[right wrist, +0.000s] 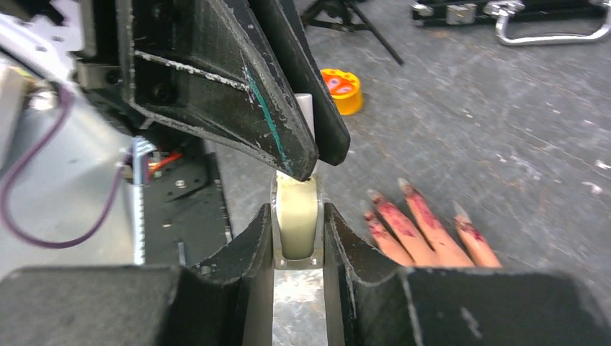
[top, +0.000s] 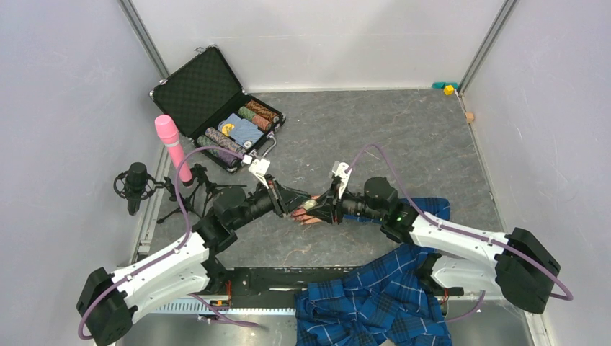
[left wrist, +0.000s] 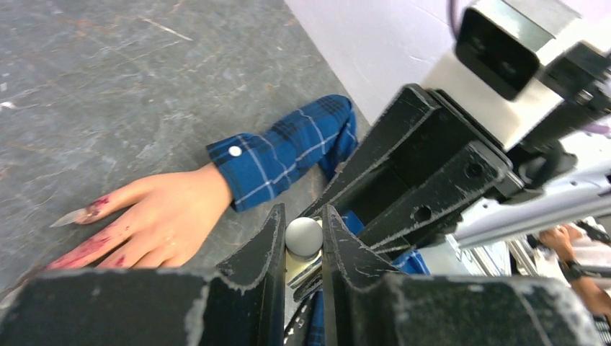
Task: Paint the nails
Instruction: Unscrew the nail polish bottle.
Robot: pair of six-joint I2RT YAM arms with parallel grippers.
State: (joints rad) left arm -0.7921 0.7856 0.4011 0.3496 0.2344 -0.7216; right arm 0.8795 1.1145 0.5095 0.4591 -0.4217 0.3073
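Top external — the left gripper [top: 292, 202] and right gripper [top: 326, 207] meet tip to tip mid-table, just above the mannequin hand [top: 308, 218]. A small bottle [top: 309, 205] sits between them. The hand lies flat on the table [top: 403, 137], and its plaid sleeve [top: 432, 209] runs off under the right arm. The nails are too small to read here.

Left wrist — the left jaws are almost closed and pinch a round white cap [left wrist: 303, 238] between the pads. The right gripper faces them head-on, touching or nearly so. The hand lies off to the left, fingers pointing away from the sleeve. The nails [left wrist: 72, 215] are long and pale with red smears, and red has spread onto the finger skin too.

Right wrist — the right jaws are narrowly open, clamped on the clear bottle body, which lies lengthwise between the fingers. The left gripper's tips sit right up against it at the cap. The fingers and nails lie just beside it on the right, low on the table.

Step, as I judge it: uncapping or re-dipping — one gripper steadies the bottle while the other works the cap. I can't tell whether the cap is on the neck or lifted off, and no brush is visible. Next, the left needs to pull straight back off the neck with the right holding firm. It then swings the brush down to a nail with a light touch, as the red is already off-target.
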